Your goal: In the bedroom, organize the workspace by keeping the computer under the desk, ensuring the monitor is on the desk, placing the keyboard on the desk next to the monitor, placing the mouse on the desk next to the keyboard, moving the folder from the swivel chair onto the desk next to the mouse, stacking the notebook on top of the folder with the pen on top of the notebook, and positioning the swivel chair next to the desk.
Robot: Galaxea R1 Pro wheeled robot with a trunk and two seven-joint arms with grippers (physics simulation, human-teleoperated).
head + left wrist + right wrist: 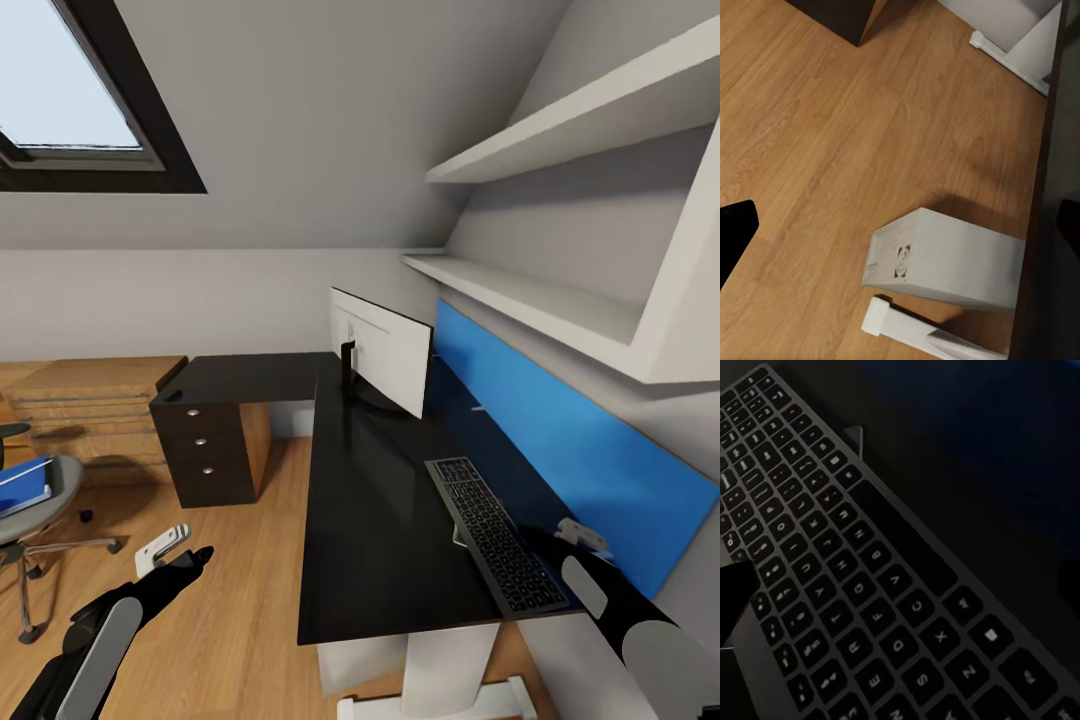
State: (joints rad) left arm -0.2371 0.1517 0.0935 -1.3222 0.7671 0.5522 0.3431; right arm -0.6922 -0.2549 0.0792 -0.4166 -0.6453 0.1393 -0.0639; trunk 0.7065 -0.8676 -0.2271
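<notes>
Keyboard (497,535) lies flat on the black tabletop (375,520), toward its near right edge, with the monitor (380,350) standing well beyond it. We hold our right claw (575,535) just beside the keyboard's near end; whether it is apart or together we cannot tell. Our left claw (165,553) hangs apart over the wood floor (832,135), where the computer (945,259) stands beside the tabletop's edge. The folder (22,487) sits on the swivel chair (35,520).
</notes>
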